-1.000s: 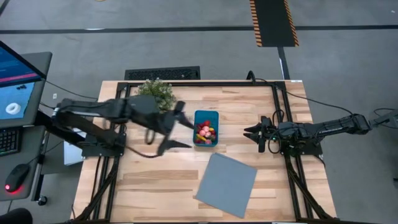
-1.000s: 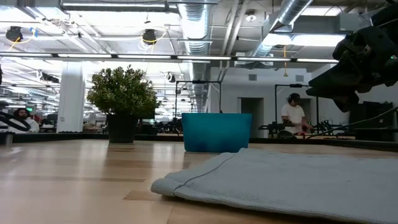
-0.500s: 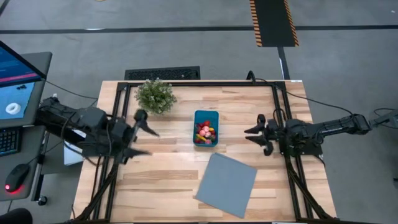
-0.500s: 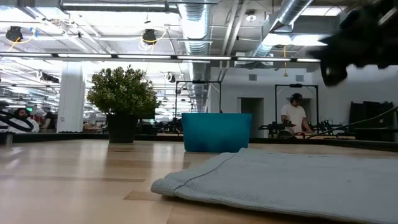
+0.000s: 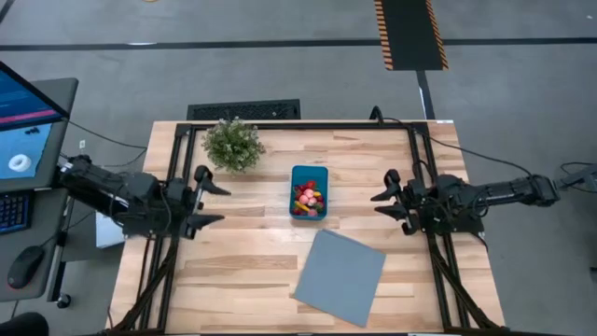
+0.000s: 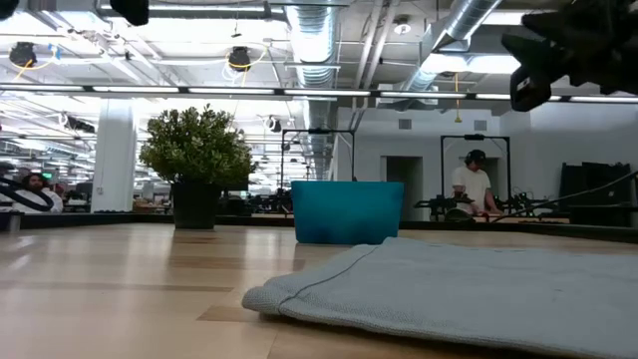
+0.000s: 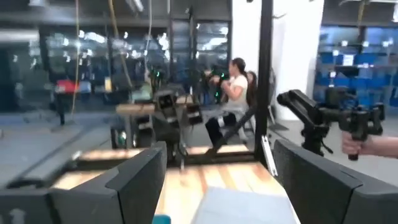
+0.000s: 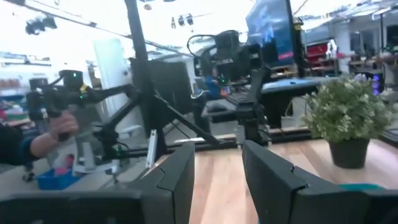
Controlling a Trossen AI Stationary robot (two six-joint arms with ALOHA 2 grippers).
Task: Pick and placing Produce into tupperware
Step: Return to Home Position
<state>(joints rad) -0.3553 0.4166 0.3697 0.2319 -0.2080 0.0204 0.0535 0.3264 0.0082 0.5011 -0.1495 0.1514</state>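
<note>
Over the table (image 5: 242, 266), left pincer (image 5: 224, 205) and right pincer (image 5: 375, 203) gape empty; your homing swing could clip plant (image 5: 231, 145) or tub (image 5: 309, 174).

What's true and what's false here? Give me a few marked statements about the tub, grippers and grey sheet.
The produce lies inside the tupperware. True.
The left gripper holds a piece of produce. False: it is open and empty.
The grey sheet covers the tupperware. False: it lies flat on the table, apart from it.
The right gripper is open, clear of the tupperware. True.
The potted plant has tipped over. False: it stands upright.
</note>
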